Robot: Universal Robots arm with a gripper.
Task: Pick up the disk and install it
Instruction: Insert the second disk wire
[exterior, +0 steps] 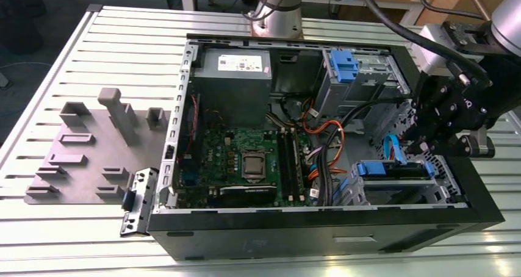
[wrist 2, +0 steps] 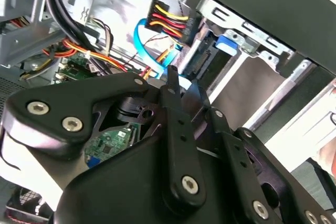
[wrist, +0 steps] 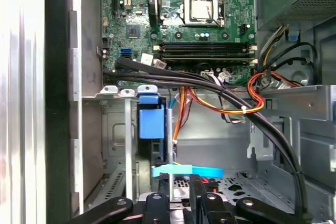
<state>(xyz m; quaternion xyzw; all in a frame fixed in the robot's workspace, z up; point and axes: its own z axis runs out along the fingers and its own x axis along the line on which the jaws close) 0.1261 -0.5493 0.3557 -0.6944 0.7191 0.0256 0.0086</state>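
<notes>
Open computer case (exterior: pixel 326 228), black, lying on its side on a slatted metal surface (exterior: pixel 122 39). Interior: green motherboard (exterior: pixel 244 161) with bare processor in its socket; grey power supply (exterior: pixel 234 75) in the far corner; bundled black, orange and red cables (exterior: pixel 321 136) running toward the drive bays. Blue-fronted bay (exterior: pixel 342 66) at the far corner toward the exterior view's right; a second blue-fronted carrier (exterior: pixel 382 168) seated in the metal cage at the near corner on that same side. Robot hand (exterior: pixel 435 133), black, lowered inside the case at the exterior view's right edge, directly above that near cage. In the first wrist view the hand (wrist: pixel 178 195) sits close over a thin bright blue strip (wrist: pixel 186 171), with a blue plastic block (wrist: pixel 151 121) mounted upright in the cage beyond it. The disk cannot be identified with certainty; whether the blue strip is its carrier edge cannot be told. Fingers close together at the strip; whether clenched on it or released cannot be told. Grey fixture tray (exterior: pixel 89 149) on the surface at the exterior view's left, with a small bracket (exterior: pixel 138 201) lying just beside the case.
</notes>
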